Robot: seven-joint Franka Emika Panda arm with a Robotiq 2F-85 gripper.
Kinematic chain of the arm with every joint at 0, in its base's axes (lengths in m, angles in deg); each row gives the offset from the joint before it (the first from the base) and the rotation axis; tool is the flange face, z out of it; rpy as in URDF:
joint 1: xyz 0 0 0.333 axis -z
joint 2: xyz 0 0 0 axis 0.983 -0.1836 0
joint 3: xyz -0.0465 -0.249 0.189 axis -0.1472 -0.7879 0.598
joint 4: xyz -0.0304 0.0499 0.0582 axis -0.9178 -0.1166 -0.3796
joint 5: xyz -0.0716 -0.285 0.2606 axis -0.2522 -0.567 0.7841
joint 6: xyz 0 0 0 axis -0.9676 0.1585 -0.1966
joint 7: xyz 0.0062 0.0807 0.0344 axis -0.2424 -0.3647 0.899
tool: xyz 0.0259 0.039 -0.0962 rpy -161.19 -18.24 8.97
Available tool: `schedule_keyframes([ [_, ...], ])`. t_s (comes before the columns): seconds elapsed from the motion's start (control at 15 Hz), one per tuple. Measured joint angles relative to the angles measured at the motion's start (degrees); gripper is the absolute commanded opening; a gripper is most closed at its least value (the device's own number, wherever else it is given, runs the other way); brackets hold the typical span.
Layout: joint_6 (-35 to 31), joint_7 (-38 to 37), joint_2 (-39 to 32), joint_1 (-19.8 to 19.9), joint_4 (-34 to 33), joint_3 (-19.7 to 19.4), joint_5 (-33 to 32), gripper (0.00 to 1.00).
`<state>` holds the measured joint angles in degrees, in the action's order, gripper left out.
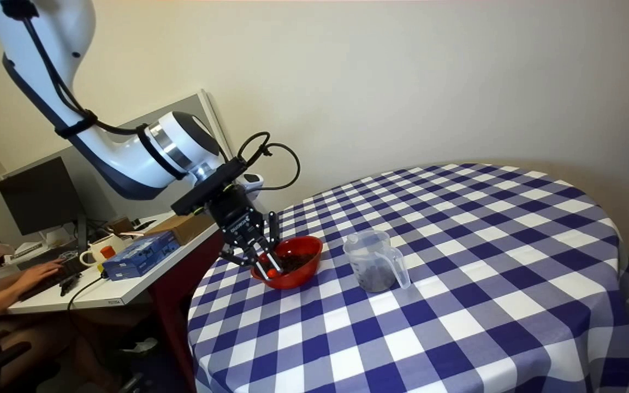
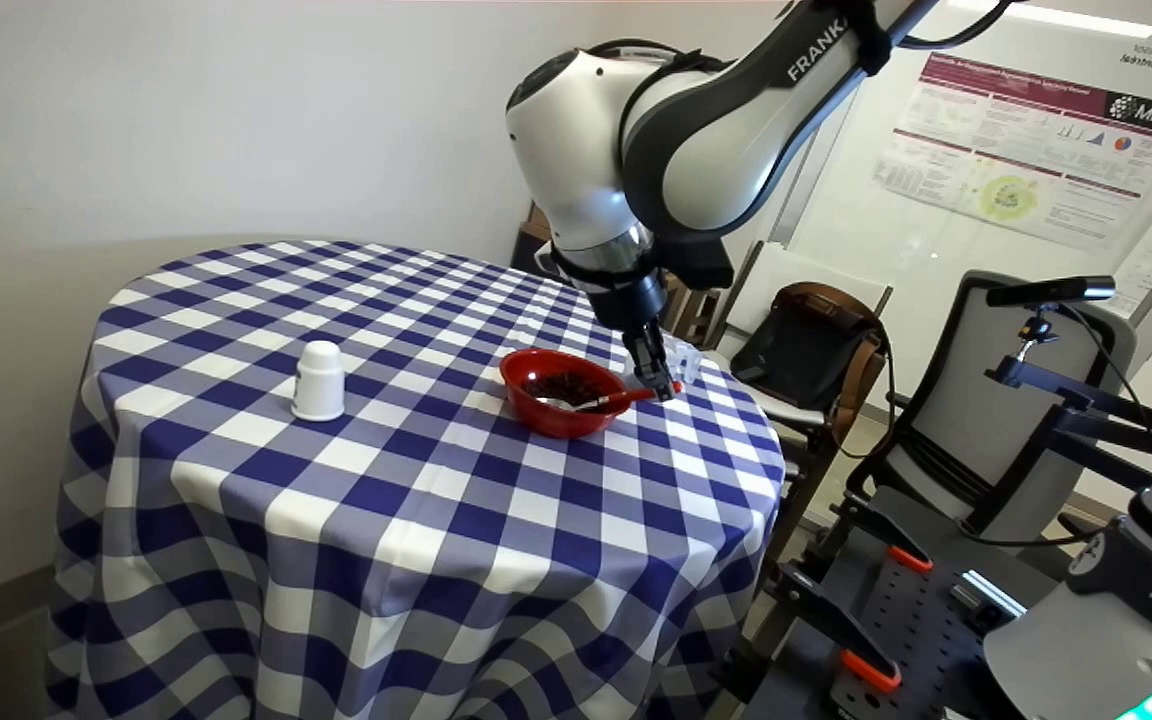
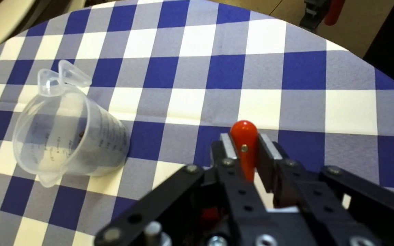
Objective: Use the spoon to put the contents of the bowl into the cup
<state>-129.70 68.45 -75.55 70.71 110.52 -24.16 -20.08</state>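
Observation:
The red bowl [image 1: 310, 268] [image 2: 561, 422] stands on the checkered table with dark loose contents [image 1: 292, 262] [image 2: 568, 386] inside. The spoon has a red handle [image 2: 626, 398] [image 3: 244, 136] and a pale metal head that lies in the contents. My gripper [image 1: 268, 271] [image 2: 664, 388] [image 3: 248, 147] is shut on the handle near its rounded end, at the bowl's rim. The clear cup [image 1: 366, 254] [image 3: 104, 147] has a handle and stands upright beside the bowl; a small brown bit shows in it in the wrist view. In an exterior view the cup [image 2: 684, 360] is partly hidden behind my gripper.
A white bottle-shaped object [image 2: 320, 382] stands on the checkered tablecloth [image 1: 484, 245] on the bowl's other side from the cup. A desk with a blue box [image 1: 142, 255] and a person's hand [image 1: 39, 278] is beside the table. Chairs [image 2: 996, 400] stand behind.

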Motion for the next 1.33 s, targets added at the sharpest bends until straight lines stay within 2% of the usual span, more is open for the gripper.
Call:
schedule_keyframes([
  [0.33,-0.23,-0.08,0.19,0.46,-0.09,0.02,1.45,0.09],
  [0.87,-0.05,0.59,0.23,3.38,-1.86,-0.92,10.88,0.09],
  [1.33,0.14,1.82,0.24,4.29,-2.58,-1.03,15.91,0.09],
])
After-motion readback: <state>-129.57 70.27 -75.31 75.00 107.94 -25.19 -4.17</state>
